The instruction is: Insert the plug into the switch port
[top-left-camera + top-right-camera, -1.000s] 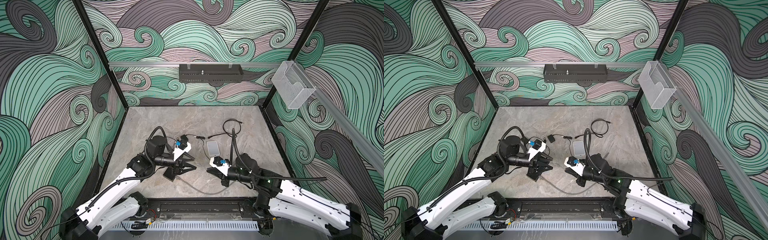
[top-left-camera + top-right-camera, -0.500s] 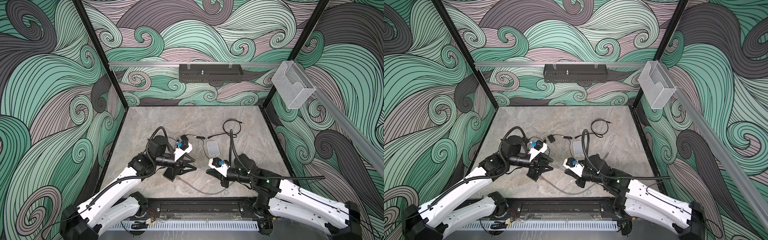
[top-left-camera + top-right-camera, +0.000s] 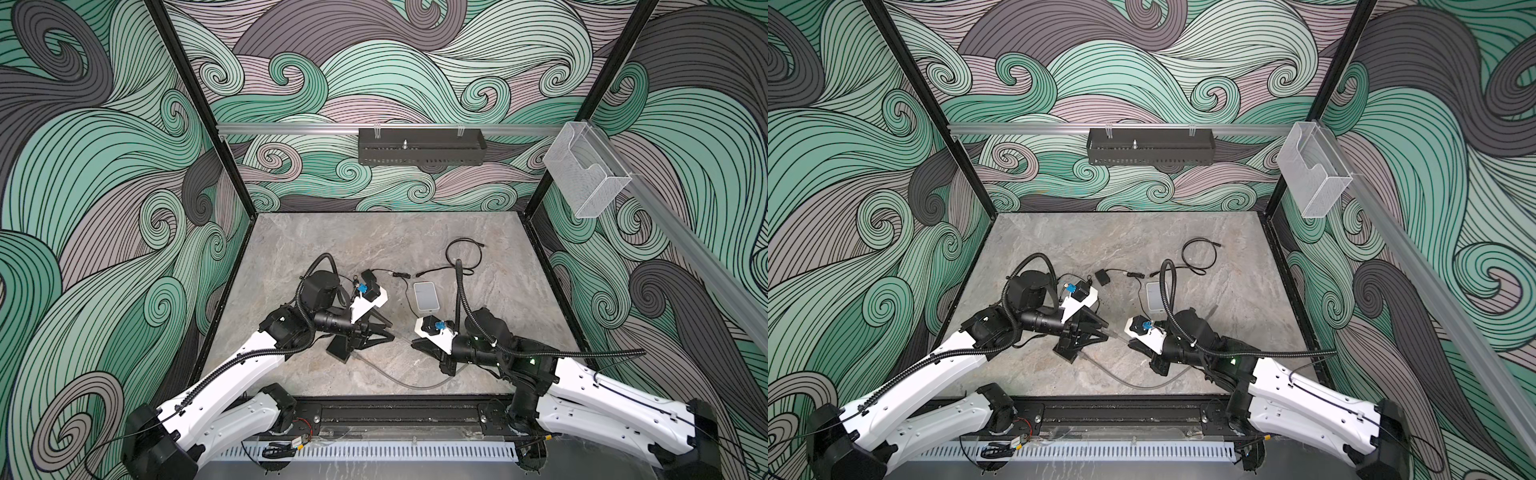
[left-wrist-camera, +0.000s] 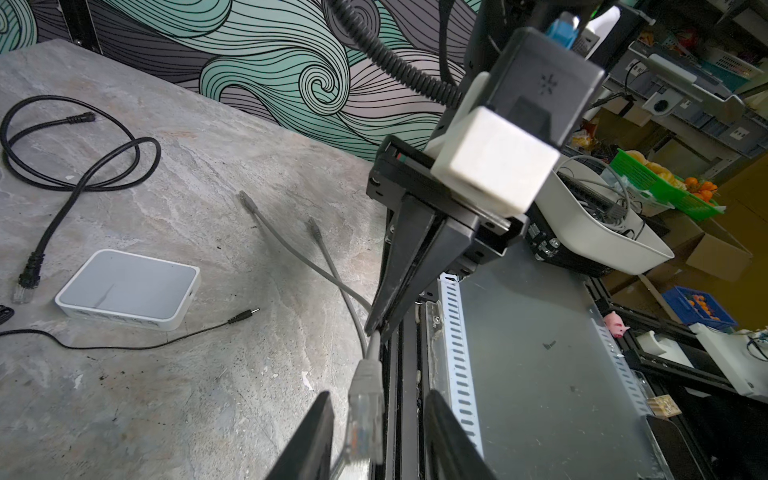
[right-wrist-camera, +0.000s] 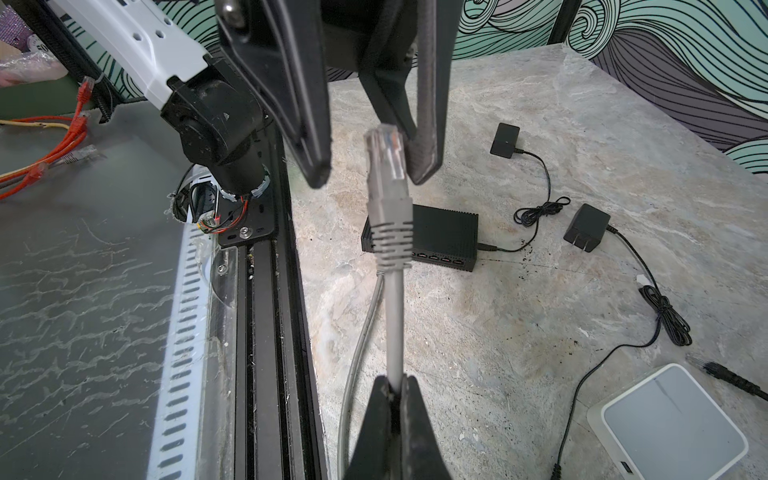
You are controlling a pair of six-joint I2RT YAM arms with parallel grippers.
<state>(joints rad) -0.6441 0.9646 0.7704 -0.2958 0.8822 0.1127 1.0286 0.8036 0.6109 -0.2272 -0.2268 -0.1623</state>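
Note:
The grey cable's clear plug (image 5: 386, 151) (image 4: 365, 411) hangs in the air above the table's front middle. My right gripper (image 5: 397, 382) (image 3: 411, 341) is shut on the grey cable (image 5: 392, 316) a short way behind the plug's boot. My left gripper (image 4: 379, 398) (image 3: 391, 332) is open, with the plug between its fingers (image 5: 311, 124) and a gap on each side in the left wrist view. The black switch (image 5: 432, 235) (image 3: 340, 350) lies on the table under the left gripper, a row of ports along one side.
A white flat box (image 3: 426, 296) (image 4: 124, 286) lies mid-table, behind the right gripper. Nearby lie black power adapters (image 5: 588, 227) (image 5: 505, 139), a thin wire with a barrel plug (image 4: 245, 316) and a coiled black cable (image 3: 463, 257). The black front rail (image 3: 399, 413) edges the table.
The left gripper's fingers have drawn closer together around the plug. The right gripper has kept its hold on the cable and has hardly moved.

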